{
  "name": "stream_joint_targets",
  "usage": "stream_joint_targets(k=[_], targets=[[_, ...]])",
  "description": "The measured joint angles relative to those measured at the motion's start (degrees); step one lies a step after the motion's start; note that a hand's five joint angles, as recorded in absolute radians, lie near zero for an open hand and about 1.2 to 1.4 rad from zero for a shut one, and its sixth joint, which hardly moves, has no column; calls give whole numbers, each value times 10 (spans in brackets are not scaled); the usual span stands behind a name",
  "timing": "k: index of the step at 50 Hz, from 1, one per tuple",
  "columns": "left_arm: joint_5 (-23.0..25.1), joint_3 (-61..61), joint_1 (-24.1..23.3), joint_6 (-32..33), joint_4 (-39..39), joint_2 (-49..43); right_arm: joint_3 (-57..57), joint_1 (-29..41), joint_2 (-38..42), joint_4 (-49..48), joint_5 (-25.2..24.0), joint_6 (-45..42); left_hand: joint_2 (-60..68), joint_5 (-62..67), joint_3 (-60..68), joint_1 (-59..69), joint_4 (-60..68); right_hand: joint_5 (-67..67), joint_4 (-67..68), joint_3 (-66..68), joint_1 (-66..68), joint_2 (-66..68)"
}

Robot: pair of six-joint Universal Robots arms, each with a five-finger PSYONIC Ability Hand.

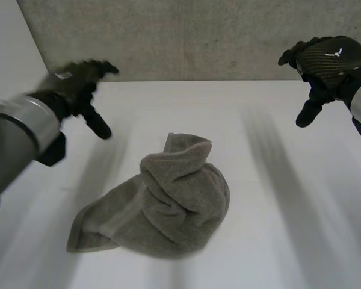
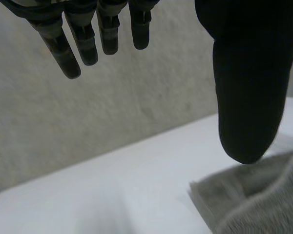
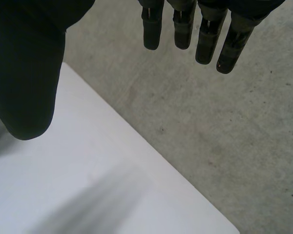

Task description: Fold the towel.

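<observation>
A grey towel [image 1: 159, 208] lies crumpled in a heap on the white table [image 1: 271, 198], a flatter corner trailing toward the front left. My left hand [image 1: 78, 84] hovers above the table to the towel's back left, open and empty. In the left wrist view its fingers [image 2: 88, 41] and thumb [image 2: 246, 92] hang straight, with the towel's edge [image 2: 249, 200] below the thumb. My right hand [image 1: 325, 63] is raised over the table's back right, well away from the towel, open. In its wrist view the fingers [image 3: 195, 29] are spread against the concrete wall, the thumb over bare table.
A grey concrete wall [image 1: 186, 36] runs behind the table's back edge. The concrete wall shows beyond the table's edge [image 3: 151, 146] in the right wrist view. White surface surrounds the towel on all sides.
</observation>
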Motion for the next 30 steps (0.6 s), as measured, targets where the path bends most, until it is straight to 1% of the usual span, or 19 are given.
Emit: stream_joint_targets(k=[1,2,3,5,9,12,13,15,16,17,18,19,20,22,28,29,30], targets=[[4,-1,-3,0,4,-13,0,0,2,0,1,-4,4,5,4,6,4,0,0,0,0,0],[12,-2,-12,1,13,-47,0,-2,8,0,1,-15,7,6,6,7,7,0,0,0,0,0],[12,-2,-12,1,13,-47,0,-2,8,0,1,-15,7,6,6,7,7,0,0,0,0,0],[22,0,-29,2,19,-97,0,-4,17,0,0,-21,9,9,8,7,9,0,0,0,0,0],[29,5,-46,3,24,-153,0,-5,30,1,-3,-23,31,30,31,35,31,0,0,0,0,0],[31,10,-58,3,31,-205,0,-6,49,2,-7,-22,91,82,91,90,91,0,0,0,0,0],[31,11,-59,3,33,-212,0,-5,53,2,-7,-22,137,138,137,151,137,0,0,0,0,0],[31,12,-63,3,39,-234,0,-5,69,2,-12,-21,216,208,210,216,210,0,0,0,0,0],[31,12,-64,3,40,-238,0,-4,74,3,-14,-21,241,232,240,252,232,0,0,0,0,0],[31,13,-64,3,42,-243,0,-4,80,3,-16,-21,300,284,300,307,287,0,0,0,0,0],[31,12,-66,3,46,-250,0,-2,96,2,-25,-20,414,409,413,422,408,0,0,0,0,0],[31,12,-66,3,46,-250,0,-2,96,2,-25,-20,414,409,413,422,408,0,0,0,0,0],[30,11,-66,3,48,-250,-2,-1,113,2,-38,-20,474,466,473,468,468,0,0,0,0,0],[30,10,-66,3,48,-248,-4,0,122,1,-45,-19,489,487,487,489,488,0,0,0,0,0],[26,-16,-62,4,45,-186,-47,10,200,-7,-118,-12,548,538,545,527,546,0,0,0,0,0],[26,-16,-62,4,45,-186,-47,10,200,-7,-118,-12,548,538,545,527,546,0,0,0,0,0],[26,-30,-60,5,45,-161,-59,14,214,-8,-130,-11,555,544,552,530,554,0,0,0,0,0]])
